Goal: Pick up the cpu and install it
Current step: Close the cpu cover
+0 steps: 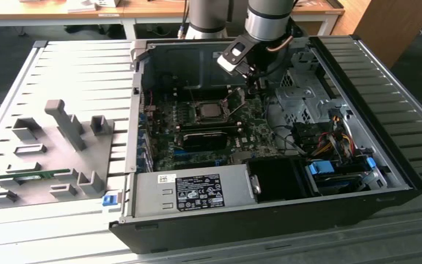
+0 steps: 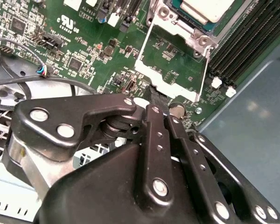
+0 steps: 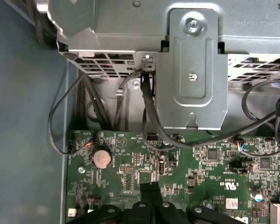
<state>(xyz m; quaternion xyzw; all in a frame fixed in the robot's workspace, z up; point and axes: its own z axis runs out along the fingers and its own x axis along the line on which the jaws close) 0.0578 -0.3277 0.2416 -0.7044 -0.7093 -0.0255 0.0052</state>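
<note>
The open computer case (image 1: 270,220) lies on its side on the slatted table (image 1: 79,66), green motherboard (image 1: 168,149) facing up, and the arm reaches down into it from the far wall. The place to watch is the hinged metal frame (image 2: 168,86) of the processor socket, which stands swung open. The gripper (image 1: 254,89) hangs low over the board right at that frame's free edge. In both wrist views its black fingers (image 3: 145,193) are pressed together with nothing between them: clenched, and carrying nothing. And the cpu (image 2: 203,8)? Its silver top shows lying flat in the socket on the far side of the frame from the gripper, not in the gripper's hold at all. In the exterior view the cpu (image 1: 211,111) sits just beyond the frame toward the exterior view's left, with the gripper on the frame's other side, toward the exterior view's right. Being square, the chip offers no long axis to line up on. The placing looks done, going by how flat the chip lies, with the frame not yet folded over it. A small round coin battery (image 3: 101,158) sits on the board near the fingertips, on the gripper's side of the frame.
</note>
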